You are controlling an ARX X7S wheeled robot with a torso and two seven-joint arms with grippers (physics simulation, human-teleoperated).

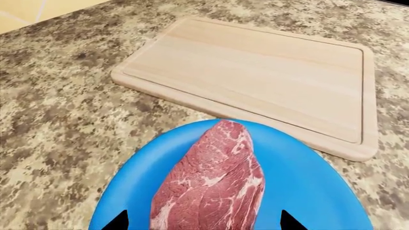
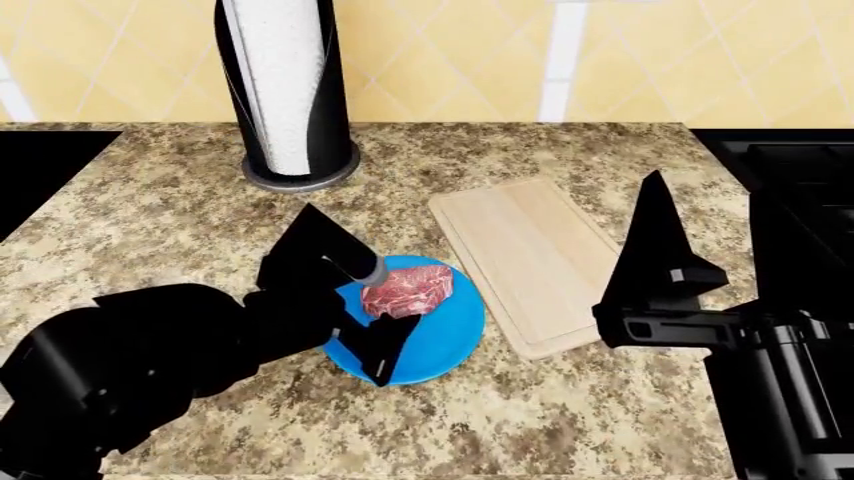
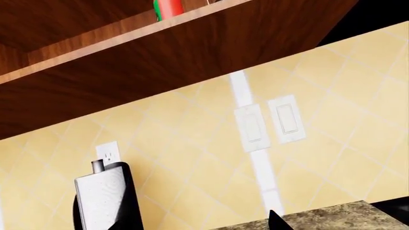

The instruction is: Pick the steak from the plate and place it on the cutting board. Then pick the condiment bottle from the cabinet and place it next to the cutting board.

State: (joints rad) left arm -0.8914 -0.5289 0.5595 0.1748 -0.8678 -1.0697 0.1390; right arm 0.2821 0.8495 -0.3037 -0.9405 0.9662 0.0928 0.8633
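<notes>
The steak (image 1: 211, 184), pinkish-red with white marbling, lies on the blue plate (image 1: 307, 191). My left gripper (image 1: 204, 221) is open, with one fingertip on each side of the steak and a gap to each. In the head view the left gripper (image 2: 384, 303) sits low over the plate (image 2: 447, 345), around the steak (image 2: 414, 288). The pale cutting board (image 1: 255, 76) lies bare just beyond the plate, and shows to its right in the head view (image 2: 534, 260). My right gripper (image 2: 657, 215) points upward, open and holding nothing. The red condiment bottle (image 3: 167, 7) stands in the cabinet (image 3: 191, 52) above.
A tall black paper-towel holder (image 2: 283, 90) stands at the back of the granite counter (image 2: 160, 230). A black stove (image 2: 801, 190) borders the counter on the right. A dark opening (image 2: 40, 170) lies at the left. Wall switches (image 3: 268, 122) sit on the yellow tiled backsplash.
</notes>
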